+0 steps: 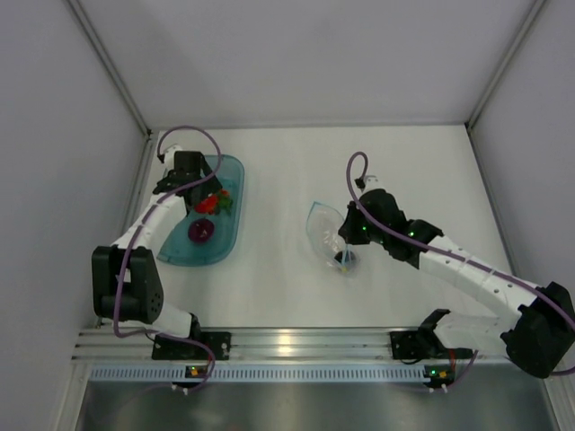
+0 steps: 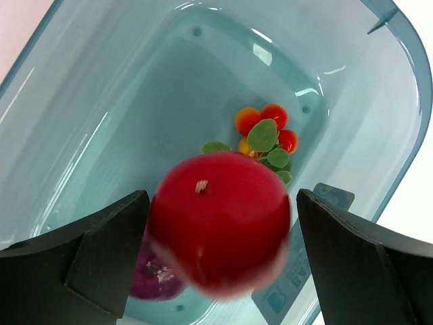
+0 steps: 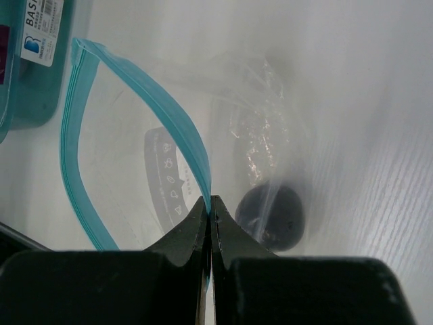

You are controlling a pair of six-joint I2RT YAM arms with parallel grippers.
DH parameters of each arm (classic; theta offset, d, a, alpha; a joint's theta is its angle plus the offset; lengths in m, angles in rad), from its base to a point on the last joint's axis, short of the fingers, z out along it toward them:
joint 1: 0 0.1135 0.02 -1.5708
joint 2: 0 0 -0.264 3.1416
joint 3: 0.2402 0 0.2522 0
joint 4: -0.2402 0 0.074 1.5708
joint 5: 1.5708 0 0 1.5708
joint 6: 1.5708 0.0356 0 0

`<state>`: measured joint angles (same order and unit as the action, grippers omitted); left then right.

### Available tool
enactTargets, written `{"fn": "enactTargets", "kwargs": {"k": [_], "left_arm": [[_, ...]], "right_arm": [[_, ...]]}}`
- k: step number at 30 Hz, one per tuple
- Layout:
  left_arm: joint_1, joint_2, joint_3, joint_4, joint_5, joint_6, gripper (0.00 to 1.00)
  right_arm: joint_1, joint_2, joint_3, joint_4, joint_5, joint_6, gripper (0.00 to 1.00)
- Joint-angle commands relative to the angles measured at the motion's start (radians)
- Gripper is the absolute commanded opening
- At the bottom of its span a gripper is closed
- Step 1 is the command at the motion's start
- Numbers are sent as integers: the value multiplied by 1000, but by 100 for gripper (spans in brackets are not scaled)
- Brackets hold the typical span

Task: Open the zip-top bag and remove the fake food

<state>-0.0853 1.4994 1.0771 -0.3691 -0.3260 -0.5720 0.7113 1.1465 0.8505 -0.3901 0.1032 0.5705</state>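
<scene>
The left gripper [image 2: 223,200] hangs over the teal tub [image 1: 232,178], which lies near the left edge of the tabletop [image 1: 287,287], w/ its fingers spread wide. Btw. them is a red ball [image 2: 220,227], blurred at its rim; a thin gap shows beside one finger, so it does not look clamped. Below, in the tub, lie a purple piece [image 2: 157,279] and a green-orange-red bit [image 2: 267,139]. The bag [image 1: 322,229] is approx. at the middle of the tabletop, its mouth open. The right gripper [image 3: 210,206] is closed tight on the blue zip strip [image 3: 172,118]. One dark piece [image 3: 270,215] sits inside the bag, just beside the fingers.
</scene>
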Motion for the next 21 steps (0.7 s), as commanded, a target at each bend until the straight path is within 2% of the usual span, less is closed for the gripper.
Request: {"fn": "enactTargets", "kwargs": {"k": [1, 7, 10, 11, 16, 18, 21], "left_arm": [[10, -7, 52, 15, 16, 18, 98], [10, -44, 64, 13, 56, 32, 98], [10, -102, 53, 16, 186, 14, 98], [10, -116, 52, 21, 285, 9, 98], [1, -160, 72, 39, 577, -3, 98], [-31, -201, 76, 38, 599, 0, 98], [-141, -269, 73, 55, 579, -20, 97]], "right_arm": [[5, -16, 5, 60, -25, 11, 0], [7, -16, 7, 69, -43, 29, 0], [4, -4, 15, 83, -69, 46, 0], [5, 8, 19, 83, -76, 52, 0], [10, 39, 36, 112, -94, 77, 0], [13, 47, 33, 135, -99, 98, 0], [22, 61, 33, 166, -99, 140, 0]]}}
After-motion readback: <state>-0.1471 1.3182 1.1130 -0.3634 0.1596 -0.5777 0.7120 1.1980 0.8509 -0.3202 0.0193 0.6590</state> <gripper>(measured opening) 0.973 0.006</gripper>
